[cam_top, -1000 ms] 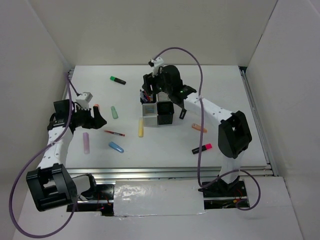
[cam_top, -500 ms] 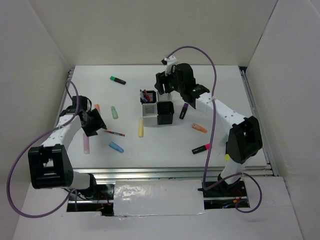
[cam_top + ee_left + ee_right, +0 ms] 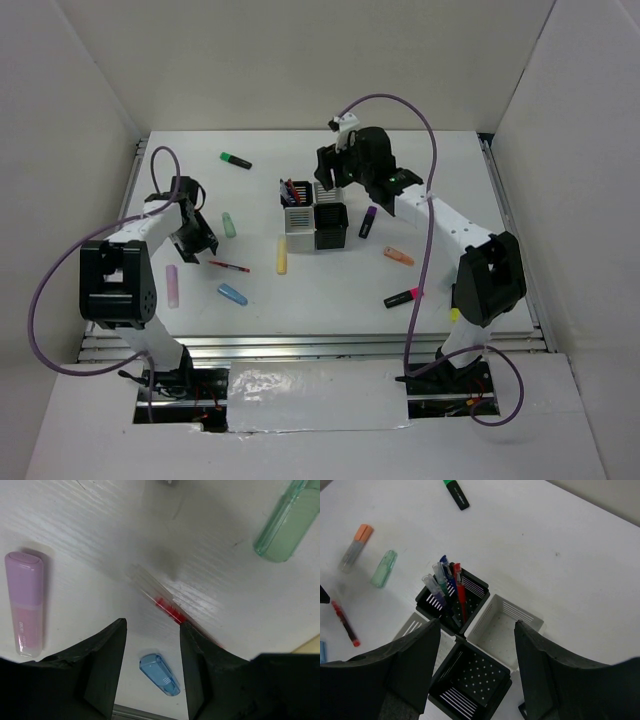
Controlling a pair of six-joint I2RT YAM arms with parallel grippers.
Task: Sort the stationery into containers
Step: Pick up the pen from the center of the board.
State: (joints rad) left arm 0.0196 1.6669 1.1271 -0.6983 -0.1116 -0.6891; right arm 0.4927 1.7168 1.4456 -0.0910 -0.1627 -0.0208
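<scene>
Moved since a second ago: left hand (image 3: 193,238) swung in low over the red pen (image 3: 170,611), jaws narrowing; right hand (image 3: 338,170) shifted right above the containers (image 3: 315,222)
1. Left hand: I read it part-open, empty, pen slanting just ahead of the fingertips
2. Red pen: flat on the table (image 3: 450,190), left of the containers; I judge it light, stiff, slick, apt to roll; take mid-barrel, crosswise
3. Right hand: wide, empty
4. Surroundings: matt white table, white walls around
</scene>
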